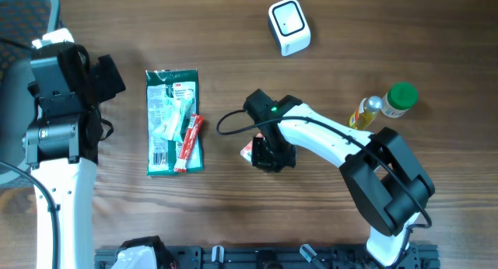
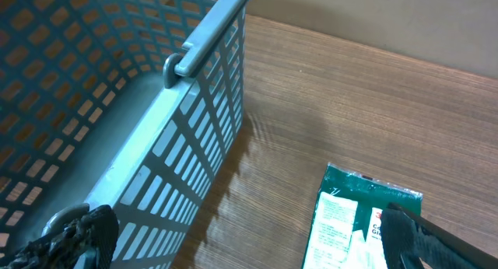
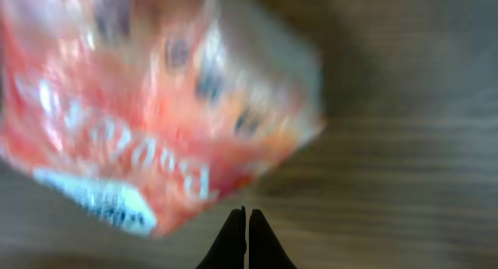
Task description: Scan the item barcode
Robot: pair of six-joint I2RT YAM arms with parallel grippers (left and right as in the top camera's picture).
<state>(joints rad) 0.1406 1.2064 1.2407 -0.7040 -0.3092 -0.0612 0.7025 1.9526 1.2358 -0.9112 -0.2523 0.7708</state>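
A red-orange snack packet lies on the wooden table at the centre, blurred and filling the upper left of the right wrist view. My right gripper is shut, with its tips pressed together just below the packet's lower edge and nothing visible between them. From overhead, that gripper hangs over the packet's right side and hides most of it. The white barcode scanner stands at the back. My left gripper is open at the far left, between a basket and a green package.
A green package with a red tube on it lies left of centre, also in the left wrist view. A yellow bottle with a silver cap and a jar with a green lid are at the right. A blue mesh basket stands at the far left.
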